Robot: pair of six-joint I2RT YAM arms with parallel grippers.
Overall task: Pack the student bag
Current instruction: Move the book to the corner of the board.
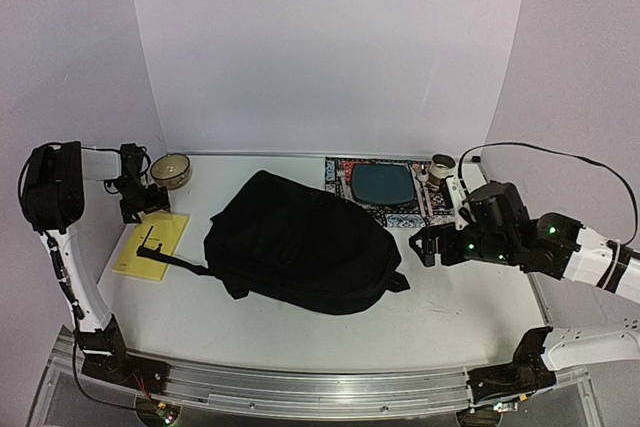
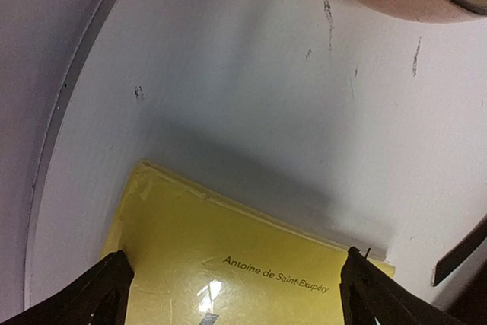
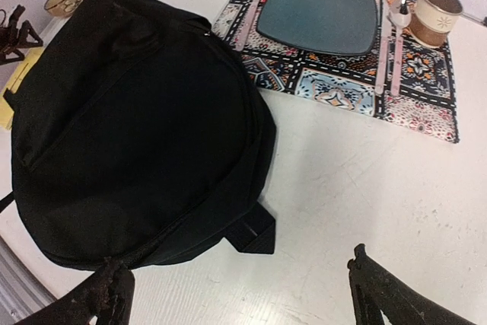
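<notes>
A black bag [image 1: 300,242] lies flat in the middle of a white table [image 1: 450,297], its shoulder side hidden underneath. It looks soft and floppy, probably light, and it would sag and fold if lifted by one point. The cloth should grip well. The best holds look like a strap [image 1: 185,265], a zip pull or a pinched ridge of fabric along the rim.

The left gripper [image 2: 240,283] hangs over the far edge of a yellow book [image 1: 152,244] left of the bag, jaws wide apart, holding nothing. The right gripper [image 3: 243,294] sits just beside the bag's right end, jaws also wide apart and empty.

The dark fabric swallows detail: no zip line or opening can be made out, so open or closed is unclear. The thin strap trails toward the book's near corner. A bowl [image 1: 171,170] stands behind the book; a plate [image 1: 382,184] and cup [image 1: 441,165] sit on a patterned mat [image 1: 400,215] at the back
</notes>
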